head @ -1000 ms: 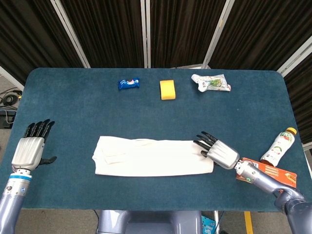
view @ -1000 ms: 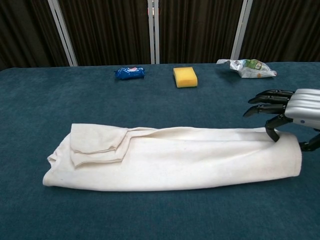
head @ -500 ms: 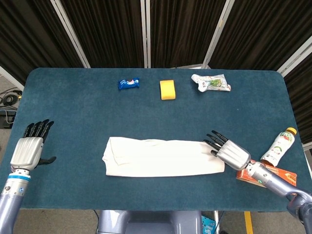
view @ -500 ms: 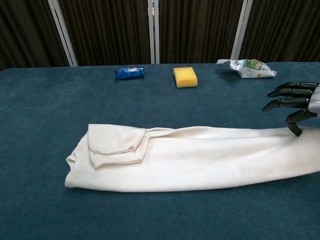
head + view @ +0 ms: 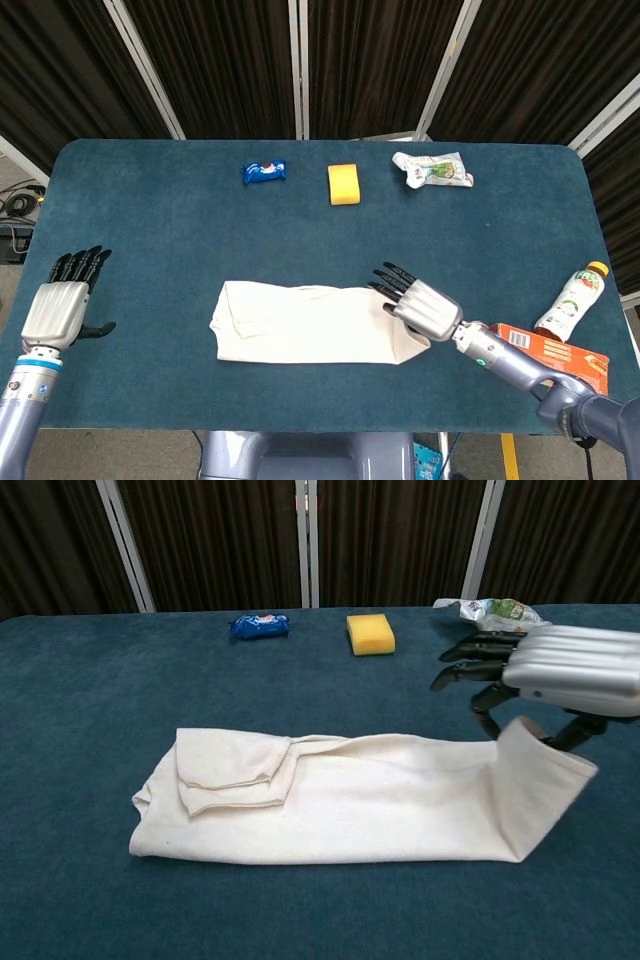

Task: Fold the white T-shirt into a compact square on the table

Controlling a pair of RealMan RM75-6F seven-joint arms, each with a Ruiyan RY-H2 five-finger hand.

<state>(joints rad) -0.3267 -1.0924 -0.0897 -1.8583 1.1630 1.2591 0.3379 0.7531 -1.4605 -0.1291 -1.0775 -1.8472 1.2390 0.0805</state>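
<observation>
1. Reaching in from the table's right-front corner, the right arm is angling low across the blue table, w/ the right hand sitting over the right end of the white T-shirt. Back of the hand is facing up; dark fingers are pointing left and toward the far side.
2. The right hand is gripping the shirt's right end: in the chest view that end is lifting off the table as a raised flap, pinched under the hand, w/ the upper fingers lying fairly straight above it.
3. The left hand is hovering near the table's left-front edge, well apart from the shirt, fingers straight and apart, thumb out to the side, holding nothing. Only the head view is showing it.
4. The shirt is lying as a long narrow band in the front-middle of the table, long axis running left-right. Left end is showing a smaller folded layer on top; right end is bending upward.
5. Along the far edge: blue wrapper, yellow sponge, crumpled packet. At the right-front: a bottle beside an orange box.
</observation>
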